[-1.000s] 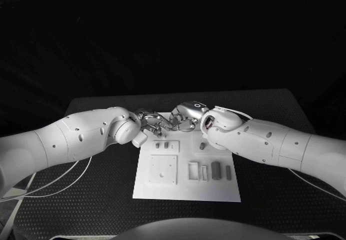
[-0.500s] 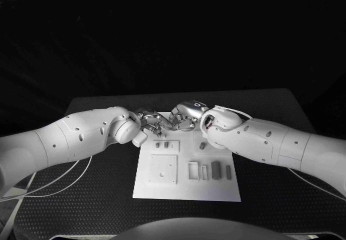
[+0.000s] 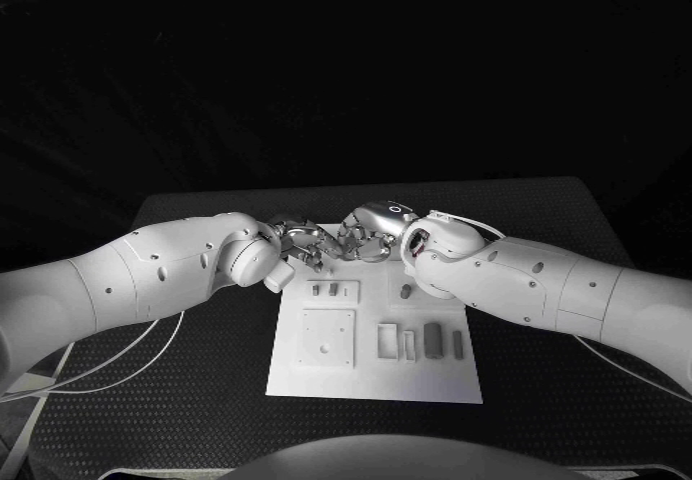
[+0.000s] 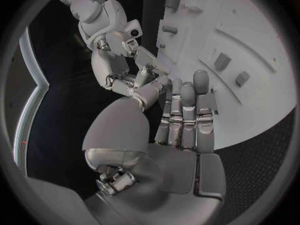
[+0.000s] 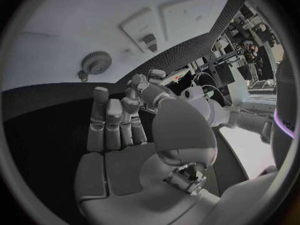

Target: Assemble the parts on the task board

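The white task board point(image 3: 375, 375) lies in the middle of the black table. My left hand point(image 3: 302, 244) and right hand point(image 3: 372, 229) meet fingertip to fingertip over its far edge. In the left wrist view my left hand point(image 4: 181, 122) stretches its fingers side by side, thumb bent toward their tips, against the right hand point(image 4: 122, 60). The right wrist view has my right hand point(image 5: 115, 122) with fingers up, touching the left hand's fingers point(image 5: 147, 84). Whether a part sits between them is hidden. Small grey parts point(image 3: 333, 289) stand in the board, and a gear point(image 5: 97, 62) lies on it.
More grey parts point(image 3: 431, 335) lie next to empty white frames at the board's right, beside a raised square plate point(image 3: 327, 338). Both white forearms cross the table's far half. Cables point(image 3: 101, 365) trail off the table's left side.
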Controlling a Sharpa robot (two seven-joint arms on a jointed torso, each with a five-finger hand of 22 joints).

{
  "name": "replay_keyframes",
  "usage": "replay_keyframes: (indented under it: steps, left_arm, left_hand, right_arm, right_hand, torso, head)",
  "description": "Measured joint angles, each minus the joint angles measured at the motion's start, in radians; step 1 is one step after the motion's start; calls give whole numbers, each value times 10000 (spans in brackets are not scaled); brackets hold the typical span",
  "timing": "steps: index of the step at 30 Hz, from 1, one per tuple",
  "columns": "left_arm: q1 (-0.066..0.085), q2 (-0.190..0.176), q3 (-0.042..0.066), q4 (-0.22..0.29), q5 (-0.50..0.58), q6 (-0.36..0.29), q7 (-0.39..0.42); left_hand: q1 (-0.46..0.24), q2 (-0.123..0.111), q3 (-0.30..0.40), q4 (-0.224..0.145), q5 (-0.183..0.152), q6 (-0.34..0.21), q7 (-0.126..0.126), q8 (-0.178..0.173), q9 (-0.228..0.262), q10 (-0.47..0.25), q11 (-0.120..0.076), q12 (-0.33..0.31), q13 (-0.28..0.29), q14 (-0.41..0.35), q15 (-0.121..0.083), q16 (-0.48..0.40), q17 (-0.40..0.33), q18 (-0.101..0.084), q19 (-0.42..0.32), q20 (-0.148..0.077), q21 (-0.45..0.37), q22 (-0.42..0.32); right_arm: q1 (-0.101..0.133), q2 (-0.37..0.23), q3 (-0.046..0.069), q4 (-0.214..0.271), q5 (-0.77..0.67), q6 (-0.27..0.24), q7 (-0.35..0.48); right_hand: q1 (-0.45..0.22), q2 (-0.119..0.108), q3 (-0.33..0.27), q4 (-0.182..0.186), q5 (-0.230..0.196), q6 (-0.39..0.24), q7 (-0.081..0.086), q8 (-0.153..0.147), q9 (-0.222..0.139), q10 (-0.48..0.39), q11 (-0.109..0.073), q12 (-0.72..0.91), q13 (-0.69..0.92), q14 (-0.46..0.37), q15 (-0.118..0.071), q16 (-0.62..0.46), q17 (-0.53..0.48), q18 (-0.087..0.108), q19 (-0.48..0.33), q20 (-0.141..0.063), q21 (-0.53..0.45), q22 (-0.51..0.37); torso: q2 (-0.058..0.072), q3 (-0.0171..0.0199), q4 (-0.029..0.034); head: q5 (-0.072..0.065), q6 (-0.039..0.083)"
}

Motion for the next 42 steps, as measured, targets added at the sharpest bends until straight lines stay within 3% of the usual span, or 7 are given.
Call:
replay_keyframes:
  steps: [5,14,18,25,33,37,42]
  left_arm:
    - [4,-5,4,-17,7,-19,44]
    - [12,-24,13,-66,-1,-15,147]
    - [12,-73,13,-136,-332,-18,226]
    - [10,-188,10,-280,-3070,-134,820]
    - [12,-288,13,-456,-7729,-738,2042]
    - [13,-255,6,-489,-9350,-1094,2428]
    - [14,-160,-51,-534,-10793,-1579,2796]
  left_hand:
    - [2,1,29,-30,-1,1,1,3,0,1,0,0,9,0,1,-1,10,-1,0,1,-57,-1]
    - [25,-1,28,-31,-37,3,2,20,1,0,-1,-1,11,0,3,-5,21,0,0,4,-58,-2]
    - [26,-2,27,-32,-37,3,2,20,0,0,-1,-1,10,0,3,-6,21,0,-1,5,-58,-2]
    - [38,-15,39,-56,-38,4,2,28,1,-1,-2,-7,20,26,-10,-10,55,-1,38,-29,-58,-3]
    - [156,-134,64,-79,-40,37,-28,155,1,52,-55,-9,60,124,-83,-46,110,-3,143,-102,-58,-3]
    - [225,-204,106,-37,-76,39,-30,194,2,52,-55,-9,67,130,-78,-84,137,-4,159,-87,-58,-4]
    - [275,-256,135,-62,-78,106,-96,194,2,70,-37,-9,67,152,-82,-84,161,-3,159,-86,-98,-4]
  right_arm:
    - [-4,-6,-3,-20,50,-17,1]
    - [-14,-286,-10,14,124,-154,-8]
    - [-26,-501,109,54,214,-289,-8]
    - [19,-1158,637,501,626,-601,20]
    - [347,-1826,850,860,1362,-753,74]
    - [466,-2093,951,986,1628,-775,84]
    - [514,-2289,1213,1091,1873,-801,92]
  right_hand:
    - [53,-53,0,0,0,-229,86,-168,-133,-102,101,-84,-76,-109,99,-50,-95,-54,-109,37,-57,0]
    - [93,-92,0,0,0,-267,121,-212,-135,-136,135,-121,-87,-147,139,-49,-132,85,-131,59,-57,0]
    - [93,-92,0,0,0,-267,121,-212,-135,-136,135,-121,-87,-147,140,-49,-132,86,-131,60,-57,0]
    - [93,-92,0,0,0,-285,107,-212,-135,-136,135,-121,-95,-146,141,-49,-142,83,-132,61,-57,0]
    - [93,-92,0,0,0,-304,124,-212,-134,-136,135,-121,-96,-147,143,-49,-166,81,-143,72,-96,0]
    - [93,-92,0,0,0,-306,125,-212,-134,-135,135,-121,-98,-147,143,-49,-176,79,-143,72,-96,0]
    - [93,-92,0,0,0,-338,124,-212,-134,-135,134,-121,-105,-162,159,-49,-186,79,-179,108,-96,0]
  torso:
    - [1,-1,-1]
    - [0,4,1]
    - [1,4,1]
    - [-5,9,-13]
    - [-12,9,-27]
    - [-13,11,-33]
    - [-13,11,-24]
  head:
    - [12,20]
    - [0,15]
    - [-1,29]
    - [13,88]
    - [-37,166]
    - [-64,198]
    - [-111,229]
